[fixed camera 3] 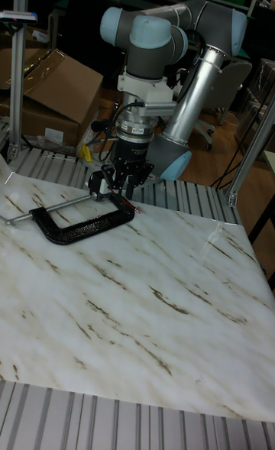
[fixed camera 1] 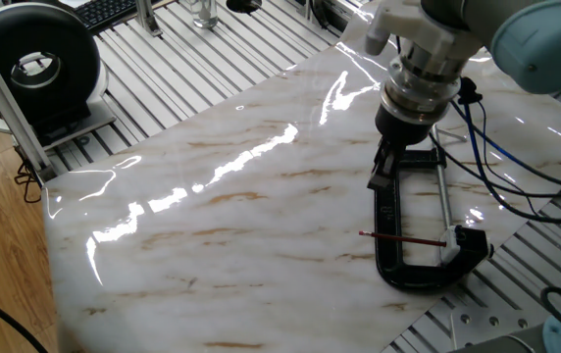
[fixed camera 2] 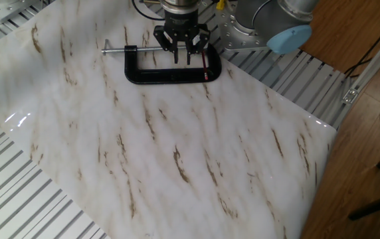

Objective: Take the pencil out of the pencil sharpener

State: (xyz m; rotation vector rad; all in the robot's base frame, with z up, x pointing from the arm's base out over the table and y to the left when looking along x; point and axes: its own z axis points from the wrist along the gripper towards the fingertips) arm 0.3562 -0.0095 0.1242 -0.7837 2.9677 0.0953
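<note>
Gripper: hangs over the black clamp, pointing down; fingers apart, nothing between them; in the tall fixed view it sits above the clamp's far end
Pencil: thin dark-red stick; lies across the clamp's frame near its curved end, one tip out on the marble, the other toward the clamp's inner side; in the other fixed view it shows as a short red line just right of the fingers; apart from the gripper
Pencil sharpener: small pale piece at the pencil's inner end, by the clamp's jaw; too small to tell how it sits
Clamp: black C-shape, flat on the marble tabletop; silver screw rod sticks out sideways
Arm: grey and pale blue, bent above the table's far edge
</note>
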